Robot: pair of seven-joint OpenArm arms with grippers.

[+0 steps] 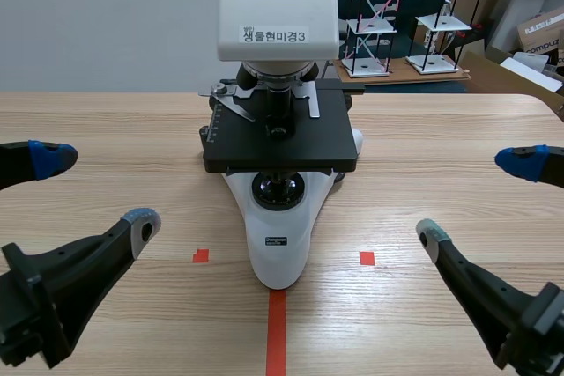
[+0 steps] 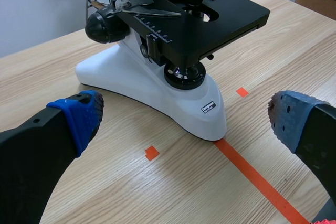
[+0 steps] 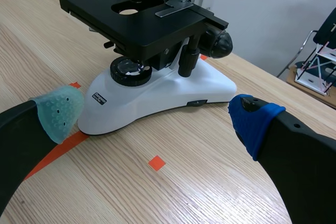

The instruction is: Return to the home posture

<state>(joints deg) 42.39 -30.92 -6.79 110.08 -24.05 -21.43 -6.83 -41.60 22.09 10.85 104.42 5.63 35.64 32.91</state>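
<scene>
A wooden table (image 1: 106, 129) runs away from the robot. A microscope (image 1: 278, 253) stands upright at its middle, white base toward the robot. The tip of the base rests on the far end of an orange-red tape line (image 1: 277, 332), and two small tape squares (image 1: 201, 255) (image 1: 367, 258) lie on either side of it.

The microscope's white head carries a label (image 1: 275, 35) that reads "생물현미경3" in black, with a smaller line above it too small to make out. The black stage (image 1: 280, 151) below it has a white ruled scale (image 2: 152, 27) along one edge. A small dark badge (image 2: 209, 108) sits low on the front of the base, and its writing cannot be read.

The left gripper (image 1: 97, 189) is held well above the table at the left of the microscope, well apart from it, fingers spread wide and holding nothing. In its wrist view the blue pads (image 2: 79, 114) stand far apart, with the microscope ahead of them. The right gripper (image 1: 476, 199) mirrors it at the right, also spread wide and holding nothing. One of its pads (image 3: 59, 109) is grey-green and the other blue.

Beyond the table stand white tiered racks (image 1: 370, 15) on black rods. Beside them is a cardboard box (image 1: 539, 33) showing the letters "compu".
</scene>
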